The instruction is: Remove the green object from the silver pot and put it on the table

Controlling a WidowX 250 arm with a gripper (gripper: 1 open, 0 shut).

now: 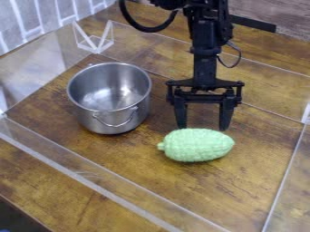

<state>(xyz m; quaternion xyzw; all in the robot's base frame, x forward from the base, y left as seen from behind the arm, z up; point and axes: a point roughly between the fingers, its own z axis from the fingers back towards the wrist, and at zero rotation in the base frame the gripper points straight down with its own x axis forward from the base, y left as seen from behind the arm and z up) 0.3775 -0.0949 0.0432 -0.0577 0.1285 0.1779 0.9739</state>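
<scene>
The green object (195,145) is a pale, bumpy oval lying on the dark wooden table (255,181), to the right of and nearer than the silver pot (109,96). The pot stands upright with nothing visible inside, its loop handle facing the camera. My gripper (204,120) hangs pointing down just behind and above the green object. Its black fingers (182,112) are spread wide, it is open, and nothing is between them. I cannot tell whether the fingertips touch the object.
Low clear acrylic walls (72,168) edge the table at the front, left and right. A clear folded stand (92,36) sits at the back left. The arm's black cable (151,14) loops above the gripper.
</scene>
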